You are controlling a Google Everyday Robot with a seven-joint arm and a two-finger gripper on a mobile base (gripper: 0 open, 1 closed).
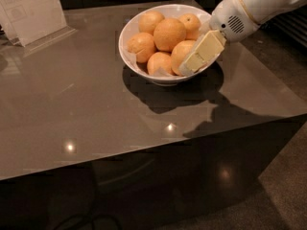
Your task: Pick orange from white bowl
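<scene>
My gripper (204, 52) is at the four o'clock rim of the white bowl (127, 30), against the orange (180, 56).
The orange sits at four o'clock in the bowl, wedged among other oranges (168, 32). I judge it firm, fairly light, smooth and apt to roll, best pinched across its widest middle. My gripper stands open, but I cannot tell how wide.

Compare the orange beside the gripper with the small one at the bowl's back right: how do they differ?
Size: the near orange is larger than the small orange. Place: the near orange lies at the front right of the white bowl, the small orange at the back right rim. View: the gripper, down over the bowl's right edge, covers the near orange's right side; the small orange shows almost whole. Both are orange-skinned and inside the bowl.
</scene>
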